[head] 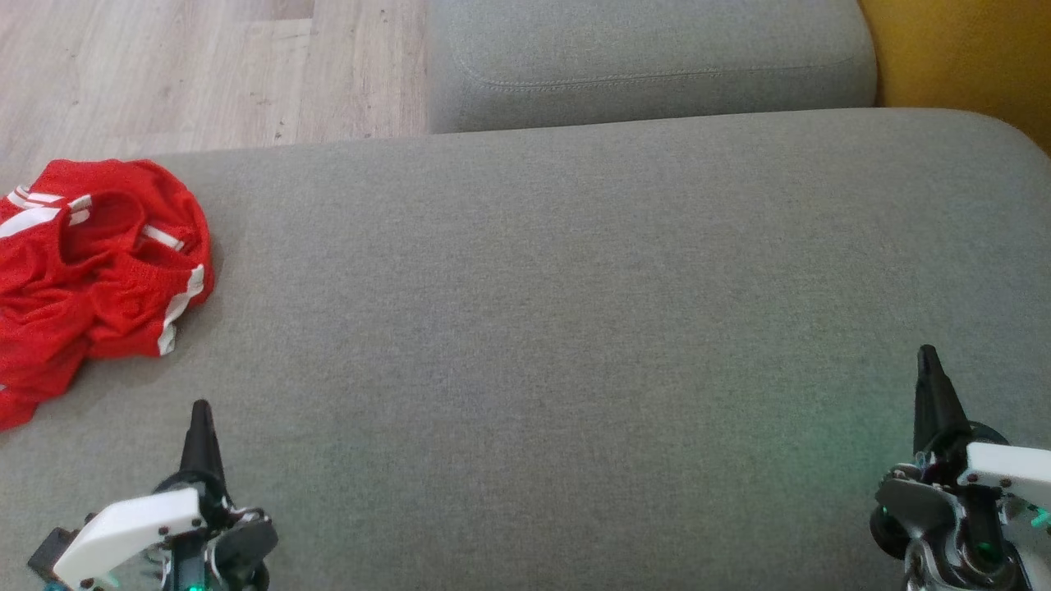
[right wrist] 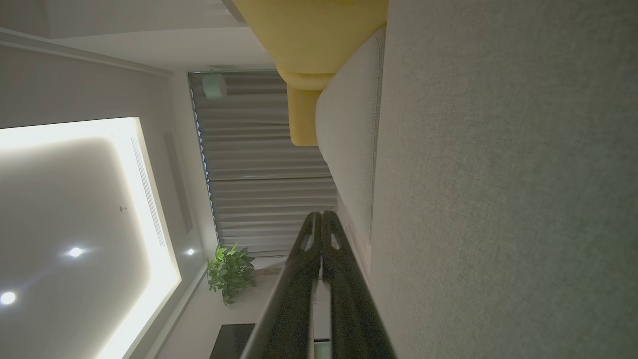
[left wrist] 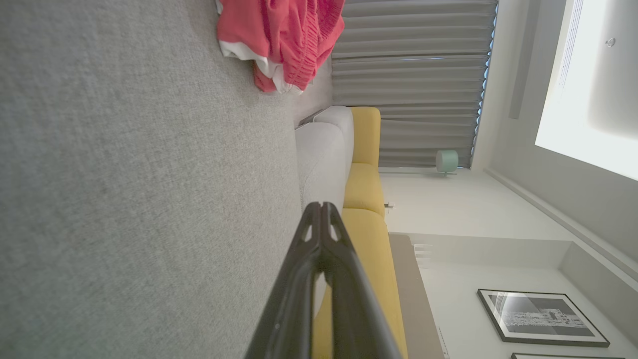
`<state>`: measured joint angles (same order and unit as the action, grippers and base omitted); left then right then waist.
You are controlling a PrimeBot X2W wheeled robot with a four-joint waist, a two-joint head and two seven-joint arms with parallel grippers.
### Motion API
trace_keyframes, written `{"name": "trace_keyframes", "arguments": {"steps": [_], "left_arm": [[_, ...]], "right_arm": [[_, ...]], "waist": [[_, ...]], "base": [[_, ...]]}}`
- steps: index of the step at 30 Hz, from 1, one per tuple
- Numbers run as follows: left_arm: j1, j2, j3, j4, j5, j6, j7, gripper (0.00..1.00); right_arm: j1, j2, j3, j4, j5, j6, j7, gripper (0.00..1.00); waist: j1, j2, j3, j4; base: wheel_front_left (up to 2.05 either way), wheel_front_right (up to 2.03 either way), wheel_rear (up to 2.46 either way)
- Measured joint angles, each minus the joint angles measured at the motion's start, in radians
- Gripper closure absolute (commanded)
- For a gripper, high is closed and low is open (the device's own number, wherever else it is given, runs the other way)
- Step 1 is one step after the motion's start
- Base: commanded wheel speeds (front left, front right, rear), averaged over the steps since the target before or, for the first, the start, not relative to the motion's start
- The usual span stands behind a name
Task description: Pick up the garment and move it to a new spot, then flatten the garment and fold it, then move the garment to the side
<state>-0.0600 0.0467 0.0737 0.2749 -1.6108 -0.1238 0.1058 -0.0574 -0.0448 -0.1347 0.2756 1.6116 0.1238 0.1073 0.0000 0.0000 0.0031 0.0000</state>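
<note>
The garment (head: 90, 279) is red mesh shorts with white side stripes, crumpled in a heap at the far left of the grey cushion (head: 575, 328). The left wrist view catches the garment (left wrist: 284, 40) at its top edge. My left gripper (head: 199, 410) stands at the lower left, shut and empty, a short way to the near right of the heap and apart from it. Its fingers (left wrist: 321, 219) meet at the tips. At the lower right my right gripper (head: 928, 355) is shut too, holding nothing, with its fingers (right wrist: 321, 224) pressed together over bare cushion.
A second grey cushion (head: 649, 57) lies beyond the big one, with yellow upholstery (head: 961, 57) at the back right. Wood floor (head: 189, 66) shows at the back left past the cushion's edge. The wrist views take in curtains (left wrist: 413, 75), a plant (right wrist: 229, 271) and a framed picture (left wrist: 541, 319).
</note>
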Motion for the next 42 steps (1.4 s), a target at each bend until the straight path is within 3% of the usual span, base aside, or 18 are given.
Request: {"name": "trace_keyframes", "arguments": {"steps": [14, 15, 22, 33, 42], "left_arm": [[0.0, 0.0, 0.0, 0.0, 0.0, 0.0, 0.0, 1.0], [0.0, 0.0, 0.0, 0.001, 0.0, 0.0, 0.0, 0.0], [0.079, -0.002, -0.011, 0.089, 0.0, 0.001, -0.002, 0.0], [0.086, -0.004, -0.04, 0.056, 0.032, 0.004, -0.03, 0.0], [0.088, -0.004, -0.048, 0.007, 0.129, 0.031, -0.061, 0.0]], "right_arm": [[0.0, 0.0, 0.0, 0.0, 0.0, 0.0, 0.0, 1.0], [0.0, 0.0, 0.0, 0.001, 0.0, 0.0, 0.0, 0.0], [0.077, 0.007, 0.004, 0.095, 0.0, -0.001, -0.002, 0.0], [0.086, 0.007, 0.026, 0.083, -0.038, -0.001, -0.03, 0.0], [0.087, 0.007, 0.032, 0.042, -0.153, -0.001, -0.059, 0.0]], "waist": [[0.0, 0.0, 0.0, 0.0], [0.0, 0.0, 0.0, 0.0], [0.0, 0.0, -0.001, 0.0], [0.0, 0.0, -0.007, 0.0], [0.0, 0.0, -0.01, 0.001]], "base": [[0.0, 0.0, 0.0], [0.0, 0.0, 0.0], [0.0, 0.0, 0.0], [0.0, 0.0, 0.0], [0.0, 0.0, 0.0]]}}
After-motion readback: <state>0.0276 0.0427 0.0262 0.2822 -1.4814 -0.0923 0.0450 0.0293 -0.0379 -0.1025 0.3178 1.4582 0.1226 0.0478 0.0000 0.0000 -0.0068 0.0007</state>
